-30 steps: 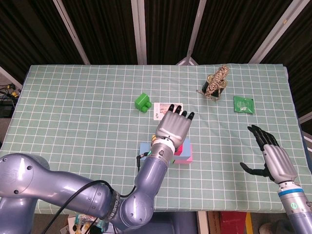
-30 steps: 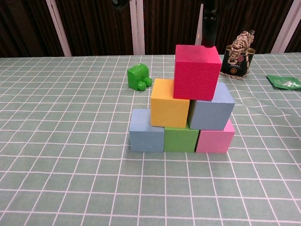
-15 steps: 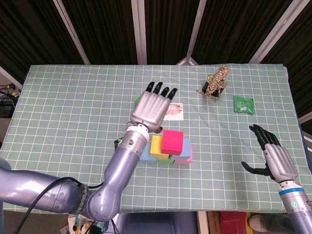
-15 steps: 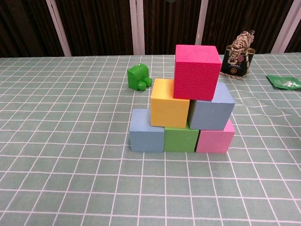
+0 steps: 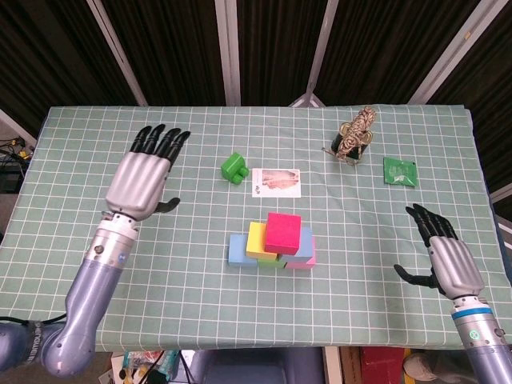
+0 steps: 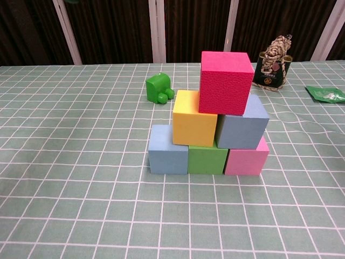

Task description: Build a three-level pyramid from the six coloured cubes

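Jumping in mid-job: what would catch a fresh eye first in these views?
The cube pyramid at the table's centre: light blue, green and pink cubes below, yellow and grey-blue above, the magenta cube on top. Both hands are clear of it, open: left hand far left, right hand near the right edge.

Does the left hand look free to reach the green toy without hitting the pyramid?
Probably yes. The left hand is open over bare cloth, and the green toy sits beyond the pyramid, apart from it, with nothing lying between hand and toy.
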`<state>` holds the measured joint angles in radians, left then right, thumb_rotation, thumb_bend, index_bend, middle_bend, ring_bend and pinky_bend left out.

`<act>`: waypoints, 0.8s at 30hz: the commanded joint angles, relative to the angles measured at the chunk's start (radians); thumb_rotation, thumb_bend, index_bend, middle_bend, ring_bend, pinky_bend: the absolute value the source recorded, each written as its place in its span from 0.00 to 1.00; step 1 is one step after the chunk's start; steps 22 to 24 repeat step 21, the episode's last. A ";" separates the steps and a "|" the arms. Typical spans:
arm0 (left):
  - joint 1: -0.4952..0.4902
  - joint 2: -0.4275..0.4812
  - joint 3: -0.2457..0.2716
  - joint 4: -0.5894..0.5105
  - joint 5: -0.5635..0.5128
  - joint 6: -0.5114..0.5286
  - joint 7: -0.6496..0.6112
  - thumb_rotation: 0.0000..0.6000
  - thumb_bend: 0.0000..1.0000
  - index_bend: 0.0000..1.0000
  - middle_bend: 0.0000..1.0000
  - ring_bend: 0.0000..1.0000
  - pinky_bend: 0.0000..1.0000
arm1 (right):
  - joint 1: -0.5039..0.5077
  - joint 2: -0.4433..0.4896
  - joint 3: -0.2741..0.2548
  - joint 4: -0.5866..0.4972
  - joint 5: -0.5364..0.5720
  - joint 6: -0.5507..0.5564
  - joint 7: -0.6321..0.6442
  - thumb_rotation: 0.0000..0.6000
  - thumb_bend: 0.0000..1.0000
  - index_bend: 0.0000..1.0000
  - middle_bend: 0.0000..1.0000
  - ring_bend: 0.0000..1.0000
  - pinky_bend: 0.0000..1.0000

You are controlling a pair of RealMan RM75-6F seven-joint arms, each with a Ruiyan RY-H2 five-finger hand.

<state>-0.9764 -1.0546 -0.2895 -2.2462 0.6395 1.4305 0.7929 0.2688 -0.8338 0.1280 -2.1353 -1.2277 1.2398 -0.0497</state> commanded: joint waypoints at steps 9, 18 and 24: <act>0.584 -0.069 0.460 0.364 0.719 0.252 -0.561 1.00 0.22 0.00 0.04 0.00 0.00 | -0.030 -0.139 0.004 0.110 -0.006 0.134 -0.126 1.00 0.26 0.00 0.00 0.00 0.00; 0.737 -0.167 0.490 0.663 0.824 0.330 -0.691 1.00 0.22 0.00 0.02 0.00 0.00 | -0.158 -0.262 -0.070 0.299 -0.152 0.336 -0.108 1.00 0.26 0.00 0.00 0.00 0.00; 0.749 -0.171 0.475 0.684 0.826 0.315 -0.709 1.00 0.22 0.00 0.02 0.00 0.00 | -0.179 -0.304 -0.074 0.378 -0.199 0.382 -0.084 1.00 0.26 0.00 0.00 0.00 0.00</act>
